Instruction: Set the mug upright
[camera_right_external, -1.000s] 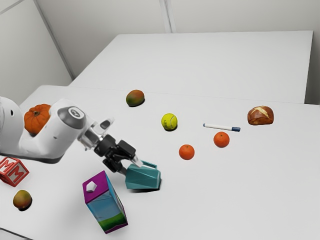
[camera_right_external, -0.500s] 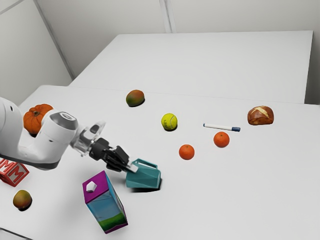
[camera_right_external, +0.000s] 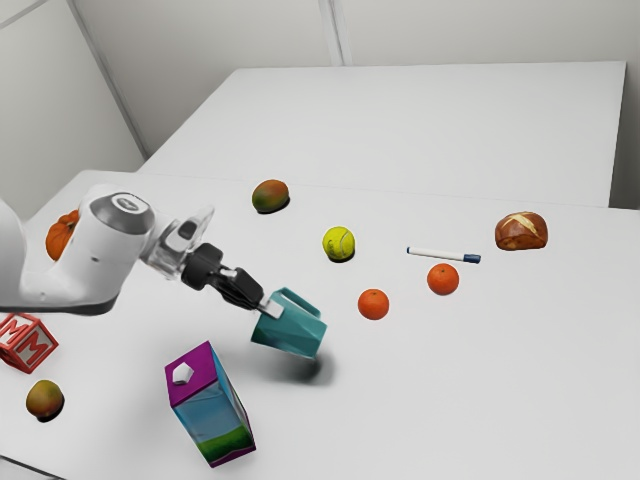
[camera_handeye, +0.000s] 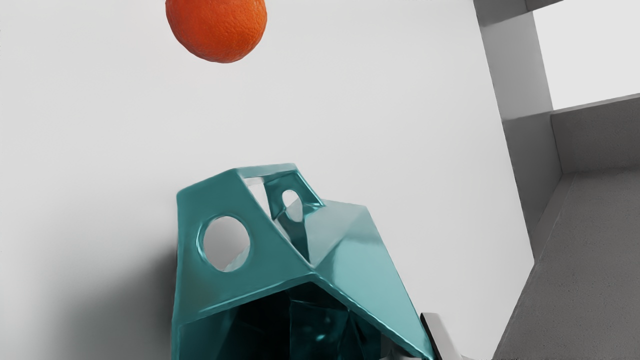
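Though cropped in the wrist view, teal mug (camera_right_external: 291, 331), tilted, wall clamped by gripper (camera_right_external: 269, 308); orange (camera_handeye: 217, 27) near mug, likewise cropped.

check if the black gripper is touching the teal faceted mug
Touching: the exterior view shows the gripper holding the mug by its rim, off the table.

Obstacles near mug (camera_right_external: 290, 328): purple-topped box (camera_right_external: 212, 405), toward the exterior view's left; nearest orange (camera_right_external: 374, 304), toward the exterior view's right. Passage: bare strip of desk (camera_right_external: 303, 268) between mug and tennis ball (camera_right_external: 339, 243).
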